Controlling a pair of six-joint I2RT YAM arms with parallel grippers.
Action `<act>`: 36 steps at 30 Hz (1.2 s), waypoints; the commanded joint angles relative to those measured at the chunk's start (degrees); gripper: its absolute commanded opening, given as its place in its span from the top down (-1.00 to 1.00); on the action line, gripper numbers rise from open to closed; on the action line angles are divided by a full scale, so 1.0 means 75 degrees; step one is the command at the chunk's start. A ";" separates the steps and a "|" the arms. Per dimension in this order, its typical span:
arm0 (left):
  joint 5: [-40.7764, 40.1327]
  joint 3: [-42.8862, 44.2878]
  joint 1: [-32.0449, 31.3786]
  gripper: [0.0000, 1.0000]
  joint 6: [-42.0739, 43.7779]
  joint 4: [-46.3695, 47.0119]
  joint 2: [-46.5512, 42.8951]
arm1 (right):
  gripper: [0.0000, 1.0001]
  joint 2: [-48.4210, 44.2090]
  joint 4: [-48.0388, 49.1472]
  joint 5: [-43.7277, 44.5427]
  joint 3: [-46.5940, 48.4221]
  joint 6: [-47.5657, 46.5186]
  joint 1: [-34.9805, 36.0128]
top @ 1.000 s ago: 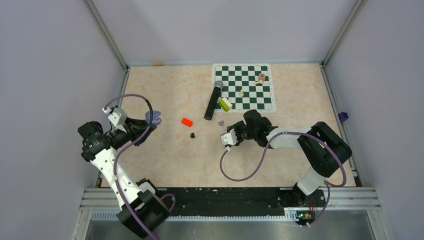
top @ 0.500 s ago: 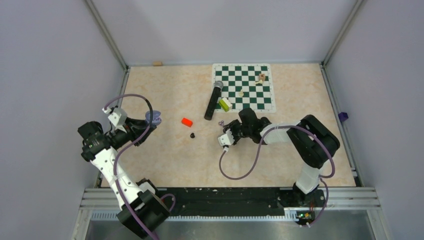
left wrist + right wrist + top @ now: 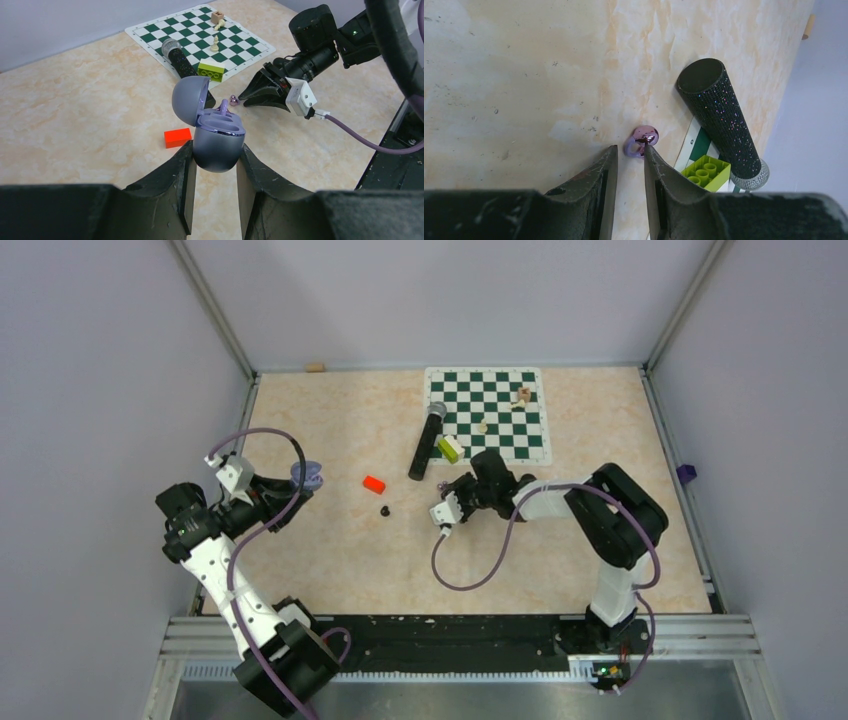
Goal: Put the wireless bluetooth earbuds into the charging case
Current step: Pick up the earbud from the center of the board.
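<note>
Left pincer (image 3: pixel 215 150) is clamped snug on the one charging case (image 3: pixel 220 137), lid flipped open. Right pincer (image 3: pixel 629 150) is just a sliver apart and gripping nothing, with its tips right at one purple earbud (image 3: pixel 641 141) lying on the desk (image 3: pixel 330 560). One black earbud (image 3: pixel 385 510) sits near one red block (image 3: pixel 374 483). Also one microphone (image 3: pixel 427 441) and one green brick (image 3: pixel 450 448).

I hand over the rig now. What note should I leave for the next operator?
Left gripper: fingers shut on the grey-purple oval charging case, lid open.
Right gripper: fingers slightly open, tips just short of the small shiny purple earbud on the table.
Small glossy black earbud lies loose between the arms.
Done: case held. Left: grasp each earbud, seat it in the case.
</note>
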 commanded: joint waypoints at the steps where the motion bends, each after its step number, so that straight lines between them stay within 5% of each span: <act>1: 0.1166 0.0111 0.0067 1.00 0.0028 -0.0009 -0.0057 | 0.47 0.0251 -0.0503 0.0031 0.0247 0.0044 0.0066; 26: 0.1170 0.0130 0.0063 1.00 -0.0007 -0.0006 0.0027 | 0.56 0.0803 -0.1000 0.0527 0.0788 0.0159 0.0286; 36: 0.1166 0.0129 0.0079 1.00 0.0007 -0.0004 0.0015 | 0.83 0.0938 -0.0063 0.0709 0.0637 0.0760 0.0321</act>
